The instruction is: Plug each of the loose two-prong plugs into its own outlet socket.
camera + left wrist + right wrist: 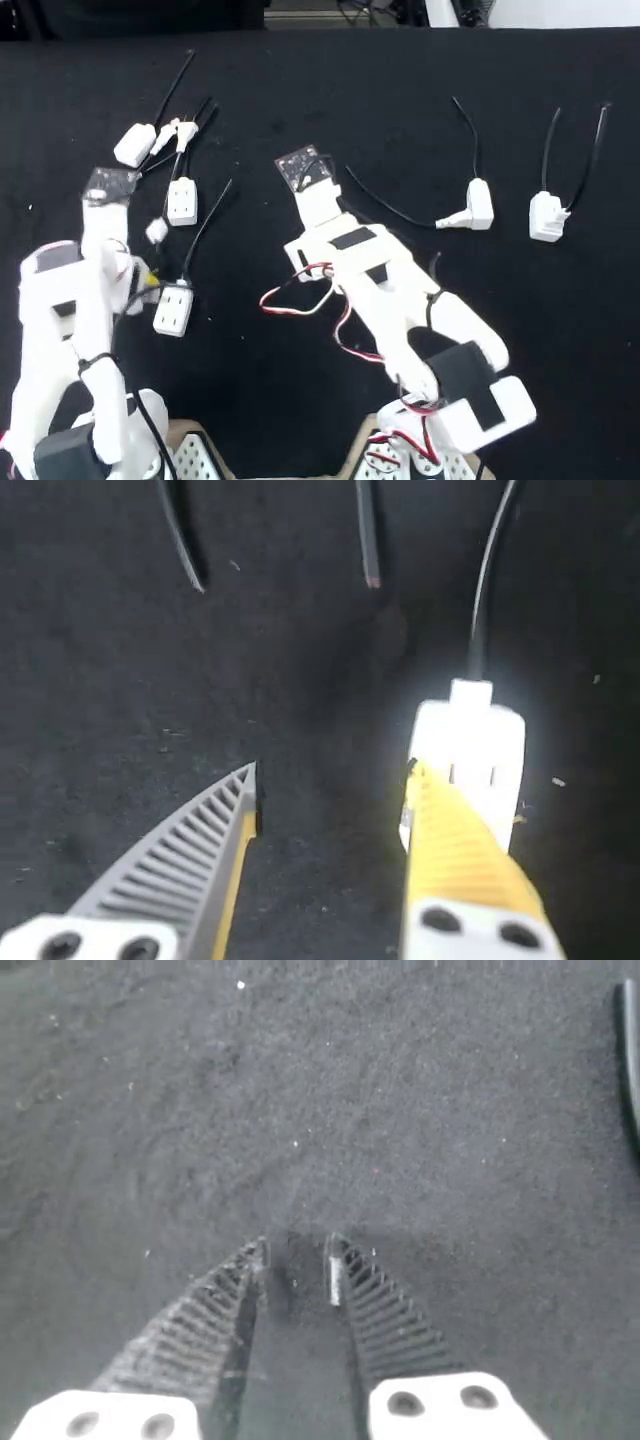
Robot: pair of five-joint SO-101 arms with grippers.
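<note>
High view: a plug (478, 208) lies on the surface (400, 90), right side; a socket (172, 308) lies left. Left wrist view: left pincer (330, 772) wide, one finger just beside the socket (475, 742). Right wrist view: right pincer (297, 1256) narrow, empty.
</note>
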